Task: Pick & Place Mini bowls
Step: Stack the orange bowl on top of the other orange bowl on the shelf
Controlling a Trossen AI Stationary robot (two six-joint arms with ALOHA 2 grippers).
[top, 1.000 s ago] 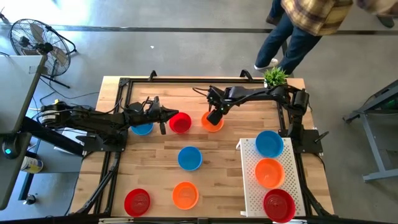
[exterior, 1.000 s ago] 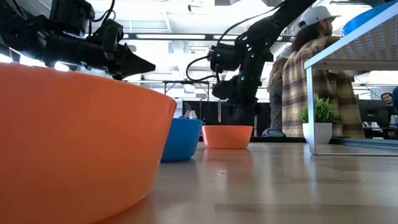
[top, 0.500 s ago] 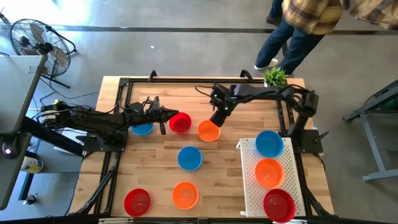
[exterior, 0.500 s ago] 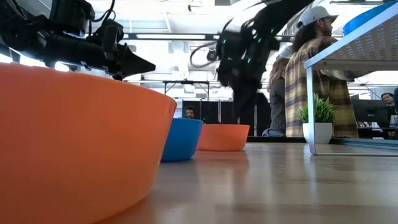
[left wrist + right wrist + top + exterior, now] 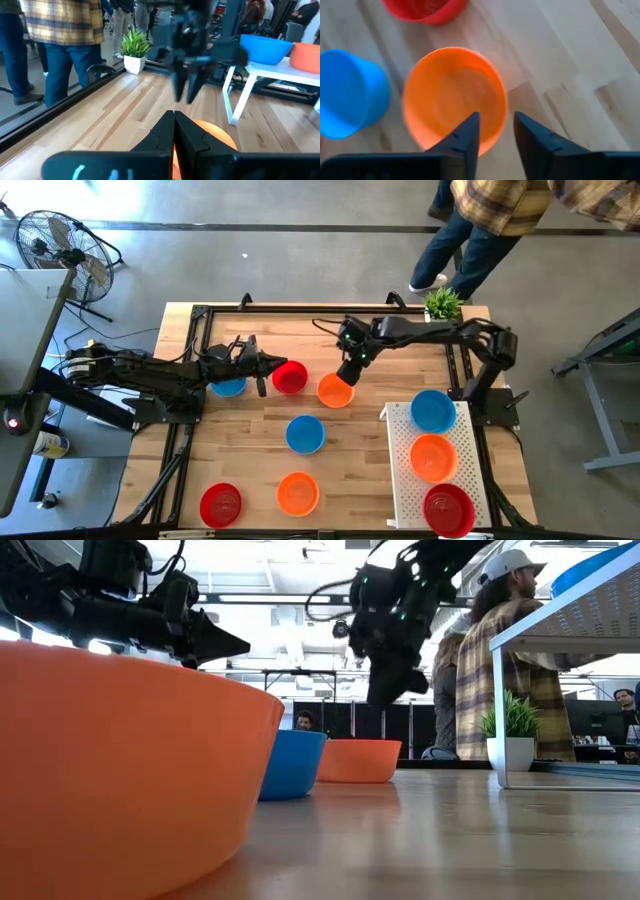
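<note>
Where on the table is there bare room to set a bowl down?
Bare wood lies between the blue bowl and the tray, and along the far edge behind the right gripper. The tray holds three bowls already. It is crowded around the red bowl, the orange bowl and the left gripper.

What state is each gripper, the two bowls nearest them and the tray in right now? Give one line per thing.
Right gripper: open, raised over the orange bowl, holding nothing.
Orange bowl: upright on the table, empty, not gripped.
Left gripper: shut, holding nothing, near the red bowl.
Red bowl: upright, empty.
White tray: loaded with three upright bowls.
</note>
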